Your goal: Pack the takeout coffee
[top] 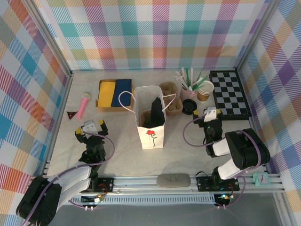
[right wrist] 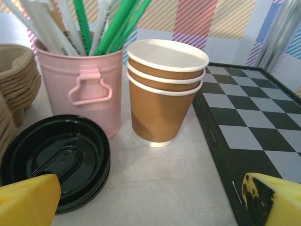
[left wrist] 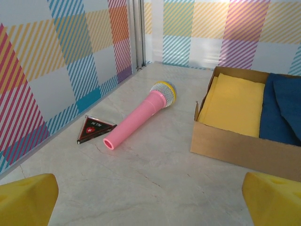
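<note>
Cups and lids toward the far right corner; left jaws and right jaws both spread wide, empty.
Three brown paper cups (right wrist: 164, 89) stand nested, white inside, just beside a pink bucket (right wrist: 101, 101) of straws, with black lids (right wrist: 56, 160) stacked nearby. Mid-surface, an upright paper bag (top: 153, 134) holds something dark. A cardboard box (left wrist: 235, 148) holds yellow and blue cloth.

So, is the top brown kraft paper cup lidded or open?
Open: the brown kraft paper cups stand stacked upright, white inside showing; round black plastic lids lie beside them.
</note>
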Motion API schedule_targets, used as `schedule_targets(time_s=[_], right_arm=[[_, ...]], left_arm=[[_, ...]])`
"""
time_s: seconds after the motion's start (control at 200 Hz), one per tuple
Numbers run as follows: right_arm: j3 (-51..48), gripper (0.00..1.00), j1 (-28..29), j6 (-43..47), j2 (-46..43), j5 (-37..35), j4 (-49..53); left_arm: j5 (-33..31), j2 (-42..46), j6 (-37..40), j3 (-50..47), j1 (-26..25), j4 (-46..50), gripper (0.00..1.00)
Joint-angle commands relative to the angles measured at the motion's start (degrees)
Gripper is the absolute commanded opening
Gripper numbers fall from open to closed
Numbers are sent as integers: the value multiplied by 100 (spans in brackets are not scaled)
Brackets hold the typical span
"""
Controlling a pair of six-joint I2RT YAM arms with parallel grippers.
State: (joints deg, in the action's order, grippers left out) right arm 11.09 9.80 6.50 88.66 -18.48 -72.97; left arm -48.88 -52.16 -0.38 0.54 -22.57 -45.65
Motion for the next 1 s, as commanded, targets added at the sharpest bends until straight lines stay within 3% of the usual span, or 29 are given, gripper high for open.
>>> schedule_targets(time_s=[0.0, 0.03, 0.145, 0.315, 0.52, 0.685, 0.85, 0.99], right_arm=[[381, 99, -135, -335, 33, 264, 666], [507, 99, -214, -443, -118, 395, 1175], [785, 99, -313, -529, -67, 441, 1625], [878, 99, -368, -580, -50, 485, 1783], [877, 99, -373, -580, -42, 496, 1770], [877, 99, -385, -579, -55, 503, 1777], [894, 99, -389, -586, -47, 516, 1803], [968, 99, -422, -614, -42, 592, 1929]], left_arm=[[66, -337, -10, 119, 77, -678, 100], [68, -453, -7, 137, 77, -776, 100], [108, -880, 26, 198, 77, -1146, 100], [169, -1563, 87, 349, 84, -1682, 100], [175, -2810, 514, 492, 103, -3114, 100], [488, -2958, 699, 605, 210, -3106, 100], [929, -3547, 444, 833, 639, -3171, 100], [1428, -3703, 724, 952, 613, -3134, 100]])
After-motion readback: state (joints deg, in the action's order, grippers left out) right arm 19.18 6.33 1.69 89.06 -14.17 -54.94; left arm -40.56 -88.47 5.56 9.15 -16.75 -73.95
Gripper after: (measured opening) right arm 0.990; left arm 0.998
